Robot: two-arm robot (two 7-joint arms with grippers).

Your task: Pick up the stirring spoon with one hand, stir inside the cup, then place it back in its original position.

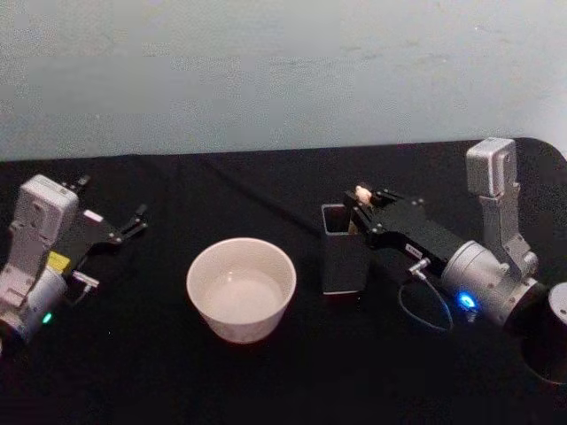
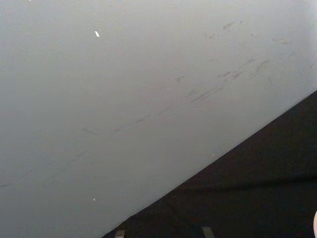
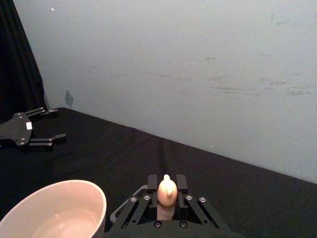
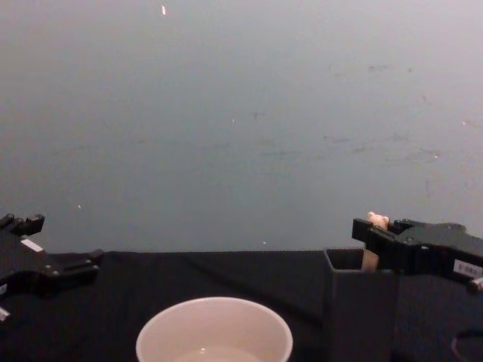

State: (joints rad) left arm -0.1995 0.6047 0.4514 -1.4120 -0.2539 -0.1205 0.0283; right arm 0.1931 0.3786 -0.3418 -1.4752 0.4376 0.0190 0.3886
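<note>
Gripping the stirring spoon [image 3: 167, 192] above the holder [image 1: 344, 250], right end effector [image 3: 166, 194] closed.

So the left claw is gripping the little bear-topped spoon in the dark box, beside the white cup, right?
Not the left: the right gripper grips the spoon at the dark box, beside the white cup, as the head view shows.
</note>
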